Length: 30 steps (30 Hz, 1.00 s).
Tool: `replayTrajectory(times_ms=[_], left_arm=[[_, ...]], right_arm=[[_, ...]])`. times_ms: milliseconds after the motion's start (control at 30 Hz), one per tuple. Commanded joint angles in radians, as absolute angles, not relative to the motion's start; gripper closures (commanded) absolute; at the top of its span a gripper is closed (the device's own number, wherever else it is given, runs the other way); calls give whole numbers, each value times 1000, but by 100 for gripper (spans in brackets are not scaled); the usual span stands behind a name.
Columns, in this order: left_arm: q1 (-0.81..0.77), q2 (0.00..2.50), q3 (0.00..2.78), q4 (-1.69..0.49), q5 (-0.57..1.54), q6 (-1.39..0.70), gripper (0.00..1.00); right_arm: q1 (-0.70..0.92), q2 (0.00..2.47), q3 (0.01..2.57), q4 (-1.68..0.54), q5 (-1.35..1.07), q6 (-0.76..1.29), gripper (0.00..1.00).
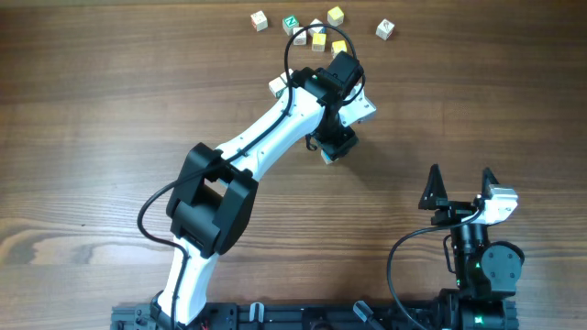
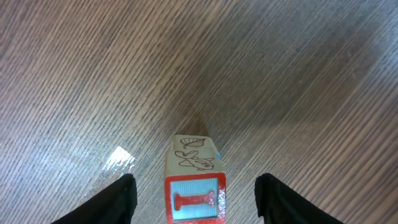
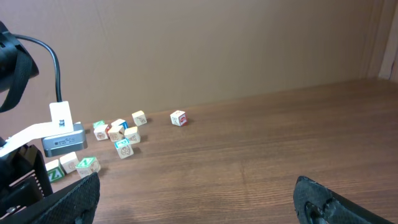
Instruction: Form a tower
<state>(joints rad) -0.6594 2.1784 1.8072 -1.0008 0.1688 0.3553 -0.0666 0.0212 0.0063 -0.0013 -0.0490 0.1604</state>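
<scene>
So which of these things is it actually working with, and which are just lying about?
In the job:
tower
left gripper, open around it

Lying about:
loose cubes at the far side
right gripper, open, empty

Your overhead view looks straight down on the bench (image 1: 83, 110) from high up, taking in the whole workspace. Your left wrist view hangs close above the tower (image 2: 194, 186), facing steeply down between its fingers (image 2: 118, 199). Your right wrist view sits low, facing across the bench; it shares the loose cubes (image 3: 118, 134) and the left arm (image 3: 12, 68) with overhead.
</scene>
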Motion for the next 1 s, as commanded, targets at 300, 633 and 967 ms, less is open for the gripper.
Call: replayTrajectory(times_ms=[300, 633, 967], left_arm=[[-528, 2194, 2265, -870, -102, 325, 0], [-430, 2453, 2265, -662, 1, 140, 0], [-465, 2491, 2266, -867, 116, 36, 12]], right_arm=[[-63, 14, 5, 1, -61, 159, 0], [-63, 14, 5, 1, -61, 160, 0], [-63, 14, 5, 1, -61, 160, 0]])
